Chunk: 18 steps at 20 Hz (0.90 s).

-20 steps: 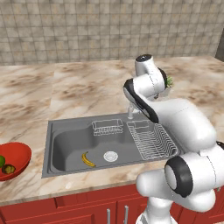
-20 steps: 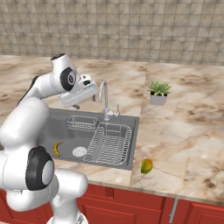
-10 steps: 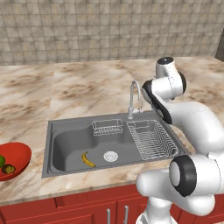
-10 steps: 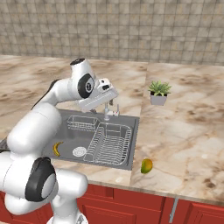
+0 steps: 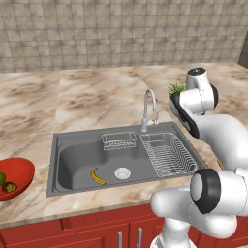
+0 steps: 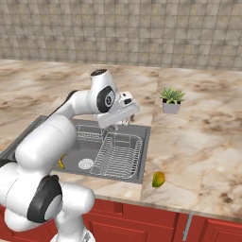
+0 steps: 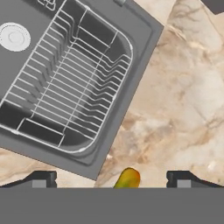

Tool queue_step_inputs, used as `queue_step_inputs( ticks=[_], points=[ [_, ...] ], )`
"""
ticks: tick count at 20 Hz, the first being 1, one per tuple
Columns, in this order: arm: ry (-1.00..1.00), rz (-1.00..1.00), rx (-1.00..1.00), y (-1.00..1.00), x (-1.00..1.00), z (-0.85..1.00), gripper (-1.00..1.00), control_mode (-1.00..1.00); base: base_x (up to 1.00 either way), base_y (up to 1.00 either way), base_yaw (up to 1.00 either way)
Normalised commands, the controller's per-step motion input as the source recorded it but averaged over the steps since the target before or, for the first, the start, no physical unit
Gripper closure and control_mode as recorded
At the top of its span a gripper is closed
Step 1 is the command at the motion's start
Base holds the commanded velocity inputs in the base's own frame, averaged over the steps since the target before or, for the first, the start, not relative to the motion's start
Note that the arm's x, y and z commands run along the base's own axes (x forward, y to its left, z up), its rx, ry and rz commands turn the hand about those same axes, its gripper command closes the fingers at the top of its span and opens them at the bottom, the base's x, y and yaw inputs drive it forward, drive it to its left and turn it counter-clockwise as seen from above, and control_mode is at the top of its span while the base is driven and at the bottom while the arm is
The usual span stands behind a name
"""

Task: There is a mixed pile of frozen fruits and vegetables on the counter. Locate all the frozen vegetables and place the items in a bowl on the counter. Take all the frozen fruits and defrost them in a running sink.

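Since the earlier shots the arm has swung to its right across the sink (image 5: 72, 160) — it was over the middle of the basin by the tap (image 5: 149, 109), and now the hand sits past the basin's right edge, over the desk (image 6: 203, 142) in front of the plant pot (image 6: 171, 100). Nothing else looks like it shifted.

The jaws (image 7: 111, 181) are spread as wide as they go and holding nothing, touching nothing. In the hand view the two tips sit well apart at the bottom, with the oval fruit (image 7: 127, 178) showing between them down on the desk, just off the sink's corner. Can't tell how high above it the hand is.

The fruit (image 6: 159, 179) lies on the desk near the front edge, just right of the sink. The banana (image 5: 98, 176) is already in the basin, next to the round drain (image 5: 122, 172). The red bowl (image 5: 19, 174) is far left on the desk with the two green veggies (image 5: 6, 183) inside it. The wire rack (image 5: 167, 154) fills the sink's right half — empty.
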Motion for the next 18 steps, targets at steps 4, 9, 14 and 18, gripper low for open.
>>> queue_step_inputs(
  ticks=[4, 9, 14, 18],
  points=[
    [0.0, 0.0, 0.0, -0.35, -0.45, -0.34, -1.0, -1.0, 0.0, 0.0, 0.0],
    [0.0, 0.0, 0.0, -0.35, -0.51, -0.39, -1.0, -1.0, 0.0, 0.0, 0.0],
    [0.0, 0.0, 0.0, -0.34, -0.62, -0.35, -1.0, -1.0, 0.0, 0.0, 0.0],
    [0.0, -0.03, 0.0, -0.25, -0.5, -0.38, -1.0, -1.0, 0.0, 0.0, 0.0]
  ],
)
